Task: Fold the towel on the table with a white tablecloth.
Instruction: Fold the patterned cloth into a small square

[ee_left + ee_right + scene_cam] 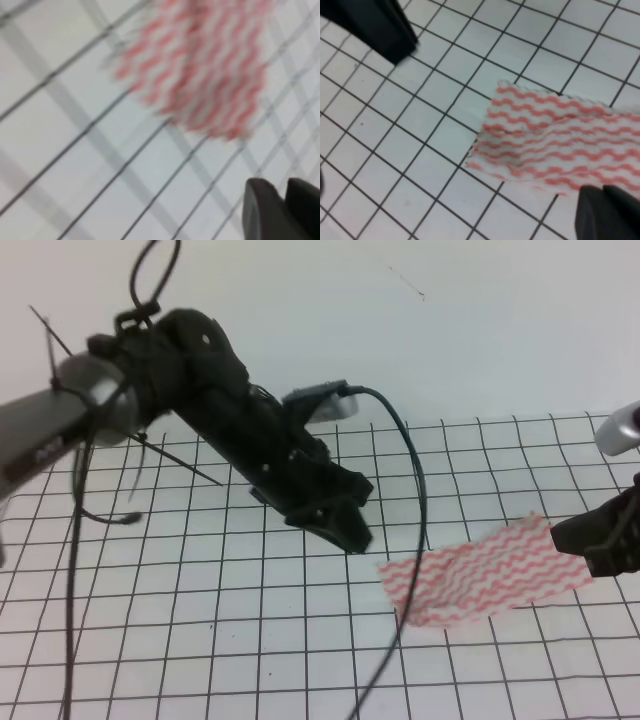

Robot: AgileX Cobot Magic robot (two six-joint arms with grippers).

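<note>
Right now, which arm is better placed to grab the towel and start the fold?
Probably the right. The right gripper sits at the towel's right end, while the left gripper hangs apart from its left edge.

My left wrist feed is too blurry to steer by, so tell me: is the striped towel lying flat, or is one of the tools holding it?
Observer: In the high view the towel lies flat on the white tablecloth. The left tool hangs apart from it, off its left end.
Operator: Where is the right tool?
Observer: The right tool is at the towel's right end. I cannot tell whether it touches the cloth.
Operator: Is the towel folded yet?
Observer: The right wrist view shows it spread out and slightly wrinkled, with no fold that I can see.
</note>
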